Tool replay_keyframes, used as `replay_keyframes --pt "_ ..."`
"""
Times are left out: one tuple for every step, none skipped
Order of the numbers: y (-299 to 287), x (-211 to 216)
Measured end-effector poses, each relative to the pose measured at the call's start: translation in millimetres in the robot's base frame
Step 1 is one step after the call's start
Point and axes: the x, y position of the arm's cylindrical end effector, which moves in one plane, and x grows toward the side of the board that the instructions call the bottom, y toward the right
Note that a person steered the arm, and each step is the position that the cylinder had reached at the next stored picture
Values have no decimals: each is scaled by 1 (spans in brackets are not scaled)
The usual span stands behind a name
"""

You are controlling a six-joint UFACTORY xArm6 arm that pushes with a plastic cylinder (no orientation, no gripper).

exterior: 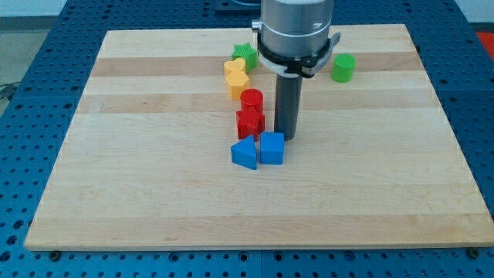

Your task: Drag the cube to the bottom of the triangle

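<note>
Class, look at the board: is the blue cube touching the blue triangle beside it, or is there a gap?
There is a narrow gap. The camera view shows the blue cube close to the blue triangle on its left side, with a thin strip of wood showing between them. My tip stands just behind the cube.

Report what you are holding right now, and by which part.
Nothing is held; I have no claw, only a rod. My tip stands at the top edge of the blue cube, which sits right of the blue triangle.
</note>
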Motion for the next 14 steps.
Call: replay_keyframes --pt "-4 17" --pt "-4 35" --pt "-4 51" --pt "-5 65" --pt "5 68" --pt "31 90" --pt "29 112" --pt "25 113" --pt "14 105" --pt "4 91" --pt "-8 85" --pt "-17 85" --pt "-23 85" --pt "-24 85"
